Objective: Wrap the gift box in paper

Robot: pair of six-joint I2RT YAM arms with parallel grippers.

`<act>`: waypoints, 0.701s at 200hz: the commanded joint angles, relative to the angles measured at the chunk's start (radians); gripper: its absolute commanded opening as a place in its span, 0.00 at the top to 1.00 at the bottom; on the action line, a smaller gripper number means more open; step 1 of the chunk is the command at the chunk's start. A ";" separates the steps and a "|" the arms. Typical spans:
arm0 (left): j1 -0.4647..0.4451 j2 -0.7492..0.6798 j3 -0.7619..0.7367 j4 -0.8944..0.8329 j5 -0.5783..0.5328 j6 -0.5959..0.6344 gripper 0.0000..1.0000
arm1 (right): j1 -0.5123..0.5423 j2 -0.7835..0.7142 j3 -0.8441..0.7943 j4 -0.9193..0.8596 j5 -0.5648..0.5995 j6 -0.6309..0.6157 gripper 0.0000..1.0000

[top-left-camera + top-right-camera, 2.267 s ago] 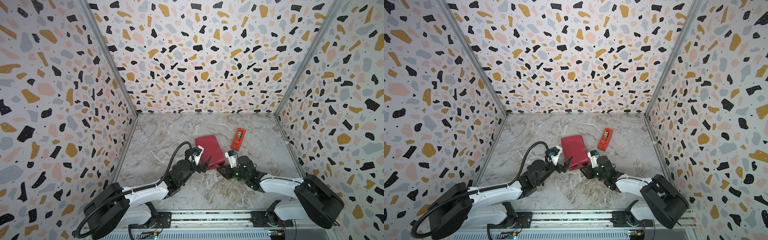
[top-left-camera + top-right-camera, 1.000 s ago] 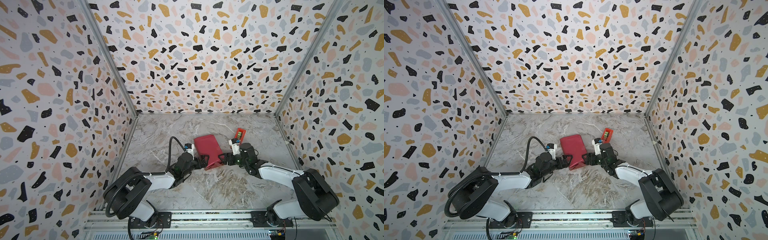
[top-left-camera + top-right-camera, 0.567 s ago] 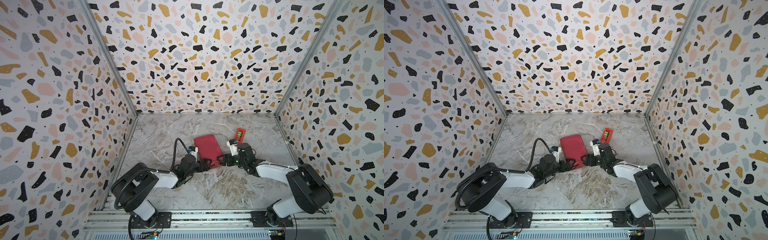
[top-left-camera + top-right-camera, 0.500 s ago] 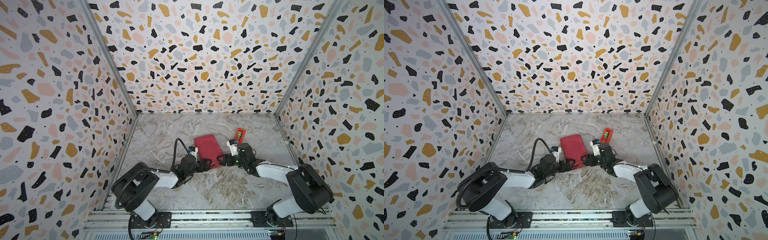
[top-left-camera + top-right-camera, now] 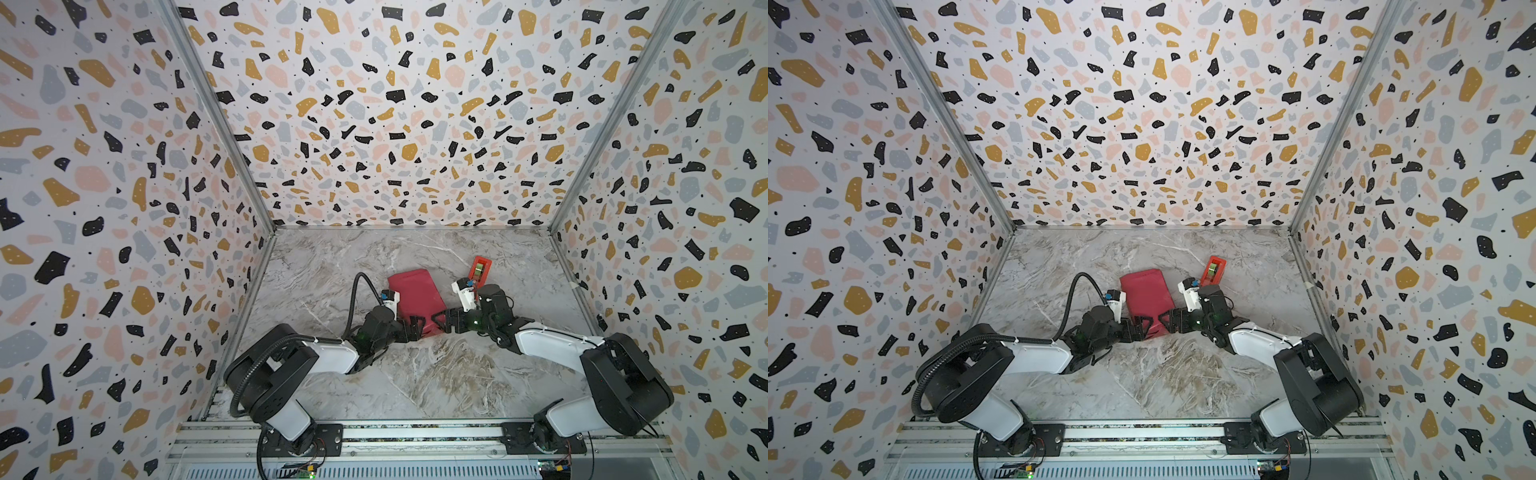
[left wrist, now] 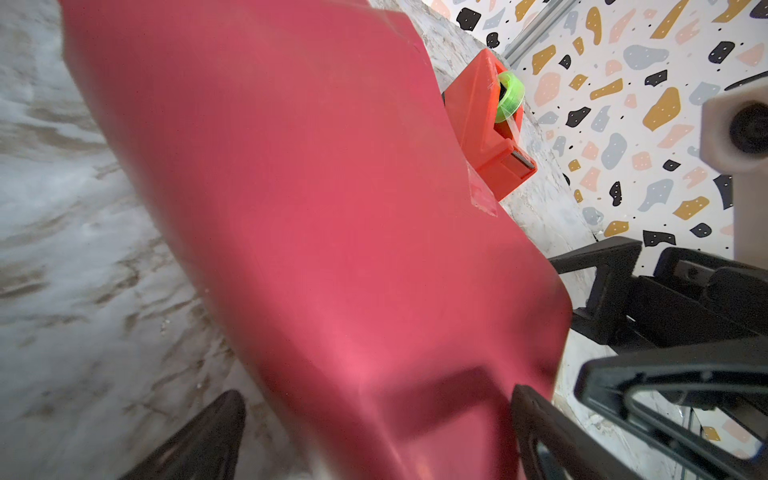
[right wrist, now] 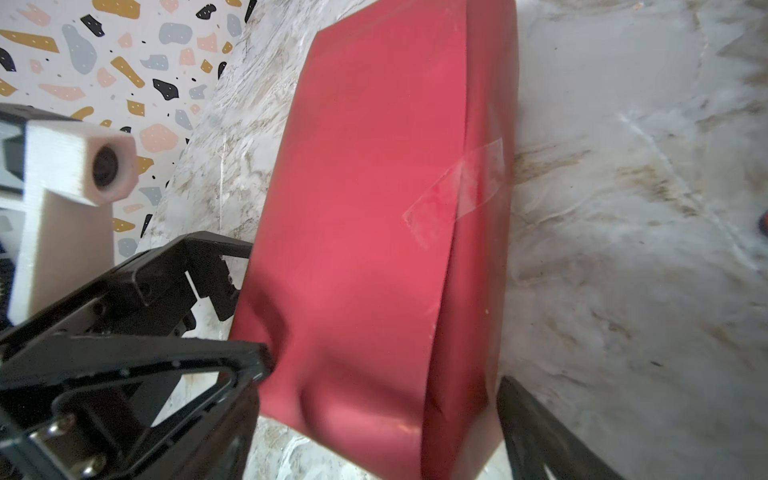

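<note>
Both arms have reached forward: left gripper [image 5: 415, 325] and right gripper [image 5: 441, 321], jaws spread, now flank the near end of the paper [image 5: 413, 293], taped round the hidden gift box mid-bench [image 5: 415, 374]. Side seam done, I judge; next, folding that loose end flat.

This is a robot lab's test cell: terrazzo-print panels [image 5: 395, 124] on bare metal posts [image 5: 224, 124] box in a marble-look bench [image 5: 436, 374] at nine, twelve and three o'clock. At six o'clock, a left arm [image 5: 332, 357] and a right arm [image 5: 552, 345] are bolted to an aluminium rail [image 5: 415, 434].
</note>
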 commanded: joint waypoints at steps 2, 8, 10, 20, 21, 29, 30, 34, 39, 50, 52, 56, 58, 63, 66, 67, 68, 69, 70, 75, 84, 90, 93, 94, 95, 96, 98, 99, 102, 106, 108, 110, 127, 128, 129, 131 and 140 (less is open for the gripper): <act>0.001 -0.046 0.016 0.008 -0.026 0.016 0.00 | 0.004 0.032 0.037 -0.042 0.024 -0.031 0.10; 0.005 -0.055 0.017 0.005 -0.027 0.016 0.00 | 0.005 0.040 0.037 -0.046 0.025 -0.036 0.10; 0.005 -0.058 0.017 0.003 -0.028 0.016 0.00 | 0.005 0.041 0.037 -0.046 0.025 -0.038 0.10; 0.011 -0.074 0.017 -0.006 -0.033 0.016 0.00 | 0.005 0.047 0.035 -0.049 0.025 -0.041 0.11; 0.011 -0.074 0.017 -0.007 -0.034 0.016 0.00 | 0.005 0.047 0.035 -0.049 0.025 -0.041 0.11; 0.017 -0.086 0.015 -0.016 -0.036 0.016 0.00 | 0.004 0.047 0.032 -0.050 0.027 -0.044 0.11; 0.018 -0.089 0.014 -0.016 -0.037 0.016 0.00 | 0.004 0.046 0.031 -0.049 0.027 -0.044 0.11; 0.021 -0.095 0.012 -0.017 -0.037 0.016 0.00 | 0.002 0.046 0.030 -0.050 0.030 -0.046 0.11; 0.024 -0.100 0.010 -0.019 -0.036 0.015 0.00 | 0.000 0.043 0.028 -0.050 0.030 -0.046 0.11; 0.030 -0.112 0.006 -0.023 -0.037 0.018 0.00 | -0.010 0.040 0.029 -0.057 0.020 -0.048 0.11; 0.031 -0.115 0.005 -0.024 -0.037 0.018 0.00 | -0.011 0.038 0.028 -0.057 0.019 -0.048 0.11; 0.033 -0.120 0.005 -0.027 -0.038 0.018 0.00 | -0.015 0.032 0.029 -0.059 0.010 -0.046 0.11; 0.034 -0.121 0.003 -0.029 -0.038 0.019 0.00 | -0.016 0.030 0.028 -0.059 0.007 -0.046 0.11; 0.035 -0.125 0.002 -0.031 -0.038 0.016 0.00 | -0.022 0.020 0.028 -0.058 -0.003 -0.044 0.11; 0.037 -0.128 -0.001 -0.029 -0.038 0.016 0.00 | -0.026 0.014 0.029 -0.059 -0.008 -0.041 0.11; 0.037 -0.129 -0.001 -0.029 -0.039 0.015 0.00 | -0.026 0.012 0.030 -0.058 -0.010 -0.041 0.11; 0.037 -0.130 -0.001 -0.028 -0.039 0.014 0.00 | -0.027 0.010 0.030 -0.057 -0.013 -0.040 0.11; 0.037 -0.130 -0.003 -0.028 -0.040 0.012 0.00 | -0.029 0.007 0.030 -0.057 -0.016 -0.039 0.11; 0.037 -0.131 -0.003 -0.028 -0.040 0.013 0.00 | -0.030 0.005 0.030 -0.056 -0.019 -0.039 0.11; 0.038 -0.136 -0.006 -0.025 -0.040 0.007 0.00 | -0.038 -0.006 0.031 -0.056 -0.033 -0.033 0.11; 0.041 -0.139 -0.013 -0.017 -0.040 -0.009 0.00 | -0.055 -0.027 0.034 -0.050 -0.064 -0.017 0.10; 0.046 -0.141 -0.021 -0.004 -0.037 -0.022 0.00 | -0.072 -0.037 0.036 -0.044 -0.085 -0.006 0.10; 0.050 -0.139 -0.023 0.003 -0.035 -0.030 0.00 | -0.078 -0.041 0.037 -0.042 -0.096 0.000 0.10; 0.050 -0.139 -0.023 0.005 -0.034 -0.032 0.00 | -0.080 -0.041 0.037 -0.039 -0.098 0.001 0.10; 0.051 -0.138 -0.024 0.008 -0.033 -0.036 0.01 | -0.083 -0.042 0.038 -0.037 -0.103 0.003 0.10; 0.052 -0.138 -0.025 0.010 -0.033 -0.039 0.00 | -0.085 -0.042 0.038 -0.037 -0.106 0.006 0.10; 0.055 -0.138 -0.026 0.014 -0.031 -0.044 0.00 | -0.091 -0.043 0.040 -0.033 -0.112 0.008 0.10; 0.057 -0.137 -0.026 0.017 -0.030 -0.046 0.00 | -0.093 -0.042 0.041 -0.031 -0.116 0.010 0.10; 0.060 -0.134 -0.026 0.021 -0.028 -0.052 0.00 | -0.100 -0.039 0.042 -0.029 -0.124 0.015 0.10; 0.065 -0.131 -0.026 0.028 -0.026 -0.060 0.00 | -0.107 -0.034 0.048 -0.026 -0.134 0.021 0.10; 0.069 -0.128 -0.025 0.031 -0.025 -0.064 0.00 | -0.111 -0.030 0.053 -0.025 -0.139 0.024 0.10; 0.070 -0.125 -0.022 0.032 -0.024 -0.068 0.00 | -0.113 -0.025 0.056 -0.025 -0.141 0.026 0.10; 0.091 -0.090 0.003 0.036 -0.013 -0.090 0.00 | -0.118 0.044 0.112 -0.032 -0.157 0.036 0.10; 0.092 -0.087 0.003 0.037 -0.012 -0.093 0.00 | -0.118 0.049 0.115 -0.032 -0.158 0.037 0.10; 0.093 -0.083 0.006 0.038 -0.011 -0.094 0.00 | -0.118 0.055 0.118 -0.032 -0.159 0.039 0.10; 0.094 -0.079 0.009 0.040 -0.010 -0.097 0.00 | -0.118 0.064 0.124 -0.027 -0.163 0.043 0.10; 0.101 -0.054 0.021 0.049 -0.002 -0.113 0.00 | -0.118 0.108 0.145 -0.004 -0.184 0.059 0.10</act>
